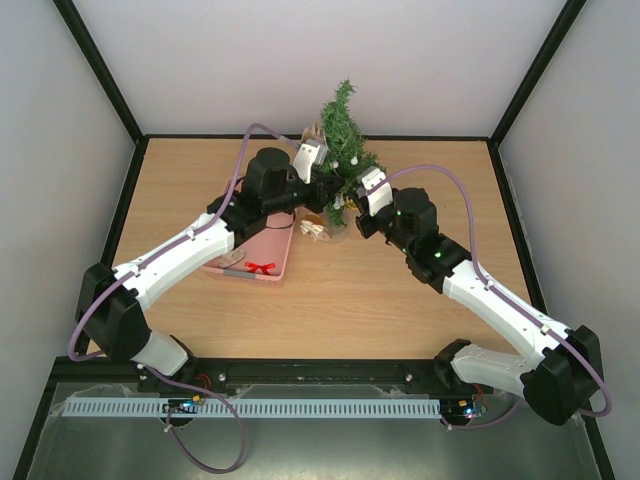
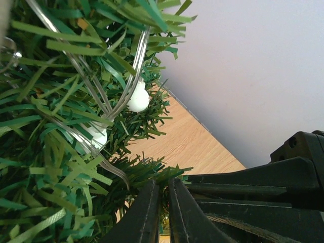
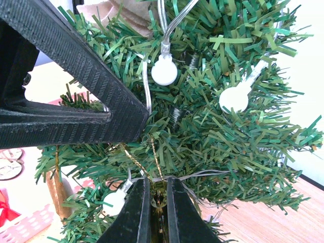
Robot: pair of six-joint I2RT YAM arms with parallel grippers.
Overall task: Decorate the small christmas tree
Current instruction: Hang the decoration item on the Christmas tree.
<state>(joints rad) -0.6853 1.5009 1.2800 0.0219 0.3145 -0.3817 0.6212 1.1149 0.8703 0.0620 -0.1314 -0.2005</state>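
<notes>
Near edge: arm bases, elbows out, forearms angled inward to the small christmas tree (image 1: pixel 345 150), upright by the back wall (image 1: pixel 320 60). Left of tree: pink basket (image 1: pixel 281 262); left gripper (image 2: pixel 163 185) narrowed among lower branches. Right of tree: right gripper (image 3: pixel 158 179) pinching gold thread (image 3: pixel 154 157). Wood tabletop (image 1: pixel 420 290) wide either side.

Plastic needles on the small christmas tree (image 3: pixel 228 136); smooth white bulbs (image 3: pixel 164 71); matt wood-grain table (image 1: pixel 400 290)

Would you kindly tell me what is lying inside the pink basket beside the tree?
A red bow and round, flat ornaments show at the near end of the pink basket. The left arm crosses over the rest, so anything else inside may be covered.
</notes>
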